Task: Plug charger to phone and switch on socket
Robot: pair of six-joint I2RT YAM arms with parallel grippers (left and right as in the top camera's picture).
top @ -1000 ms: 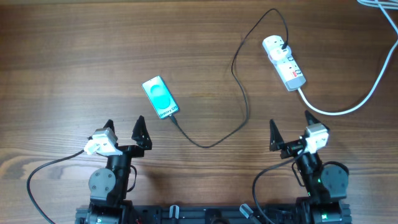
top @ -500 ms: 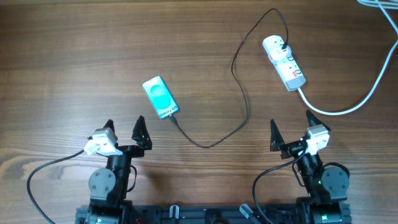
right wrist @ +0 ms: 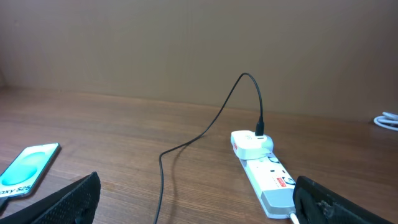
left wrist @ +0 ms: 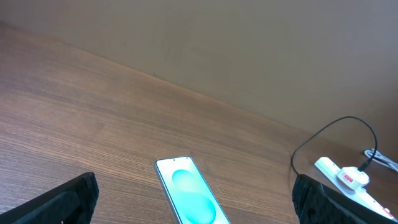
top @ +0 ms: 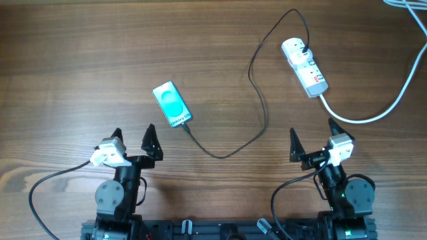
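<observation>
The phone (top: 171,104) lies flat left of centre, cyan screen up; the left wrist view shows it (left wrist: 189,199) straight ahead between my left fingers (left wrist: 59,202). The charger's black cable (top: 257,100) runs from a white adapter (top: 297,48) in the socket (top: 305,68) and loops down to the phone's near end; I cannot tell if its connector is seated. In the right wrist view the socket (right wrist: 268,180) lies ahead on the right, with the cable (right wrist: 205,134) and phone (right wrist: 28,168) to its left. My left gripper (top: 133,135) and right gripper (top: 311,133) both stand open near the front edge, touching nothing.
The socket's thick white cord (top: 380,115) curves off to the right edge of the wooden table (top: 80,60). Another pale cable (top: 403,5) shows in the far right corner. A plain wall (right wrist: 186,43) rises behind the table's far edge.
</observation>
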